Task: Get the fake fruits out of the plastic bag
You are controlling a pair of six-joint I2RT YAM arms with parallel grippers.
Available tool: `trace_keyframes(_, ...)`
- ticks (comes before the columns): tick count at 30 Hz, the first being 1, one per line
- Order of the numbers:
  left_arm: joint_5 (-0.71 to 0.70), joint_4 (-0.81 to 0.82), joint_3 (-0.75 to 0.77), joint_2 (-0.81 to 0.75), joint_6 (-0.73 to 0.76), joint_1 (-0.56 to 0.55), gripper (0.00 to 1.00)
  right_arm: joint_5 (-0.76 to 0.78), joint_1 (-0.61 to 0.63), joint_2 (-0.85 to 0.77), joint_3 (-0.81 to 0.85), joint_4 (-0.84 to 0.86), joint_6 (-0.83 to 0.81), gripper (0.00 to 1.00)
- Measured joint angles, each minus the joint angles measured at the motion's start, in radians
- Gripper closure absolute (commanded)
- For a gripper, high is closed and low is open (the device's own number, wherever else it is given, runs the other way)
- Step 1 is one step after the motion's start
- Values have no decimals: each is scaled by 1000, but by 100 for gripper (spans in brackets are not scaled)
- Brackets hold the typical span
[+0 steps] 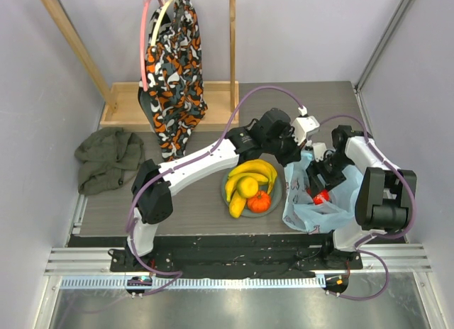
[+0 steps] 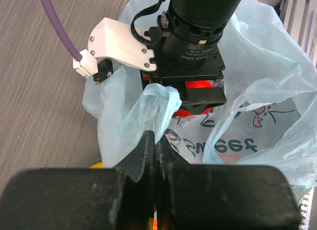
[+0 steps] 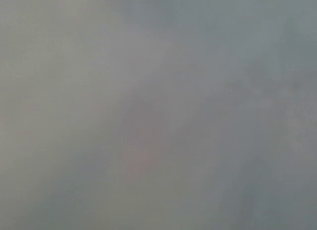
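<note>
The light-blue plastic bag [image 1: 340, 201] lies at the table's right side, its printed side showing in the left wrist view [image 2: 277, 66]. My left gripper [image 2: 156, 138] is shut on the bag's twisted handle [image 2: 161, 98] and holds it up [image 1: 298, 159]. My right gripper [image 1: 319, 191] reaches down into the bag's mouth, right at the red apple [image 1: 321, 196] [image 2: 195, 110]; its fingers are hidden. The right wrist view is a grey blur. On the plate [image 1: 224, 189] lie the banana bunch [image 1: 255, 169], a yellow-green round fruit [image 1: 247, 186], a ribbed orange one [image 1: 259, 201] and a long yellow-orange fruit [image 1: 237, 203].
An orange-black-white patterned cloth [image 1: 174, 67] hangs from a wooden rack [image 1: 128, 106] at the back. An olive-green cloth [image 1: 106, 159] is heaped at the left. The bag lies close to the table's right and near edges.
</note>
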Motion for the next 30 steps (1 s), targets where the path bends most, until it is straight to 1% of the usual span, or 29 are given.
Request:
trace_keyframes(1,0,0,0,0,0,0,100,0,0,0,-2,2,5,39)
trace_keyframes(2,0,0,0,0,0,0,100,1,0,0,-2,3,10,48)
trace_keyframes(5,0,0,0,0,0,0,100,4,-1,-3,-1,3,22,58)
trace_keyframes(10,-1,0,0,0,1,0,100,6,-18,-8,48,-2,17,59)
trace_keyframes(13,-8,0,0,1,1,0,100,-1,-58,-31,133,-8,4,60)
trace_keyframes(17,-34,-2,29,22,23,0,100,-35,-147,-55,274,-17,7,60)
trace_keyframes(21,-127,10,126,82,45,9,100,-81,-197,-13,430,-35,34,60)
trace_keyframes(23,-192,19,174,106,57,16,100,-120,-199,23,523,-49,52,60)
trace_keyframes(26,-307,60,231,133,84,58,100,-182,-197,51,653,-64,66,59)
trace_keyframes(27,-339,71,241,137,92,71,95,-200,-197,53,684,-67,68,59)
trace_keyframes(28,-374,85,248,137,105,87,81,-222,-197,53,717,-74,69,59)
trace_keyframes(29,-411,102,252,137,116,101,64,-240,-196,49,743,-80,69,59)
trace_keyframes(30,-449,122,254,137,130,113,38,-257,-195,43,757,-84,67,59)
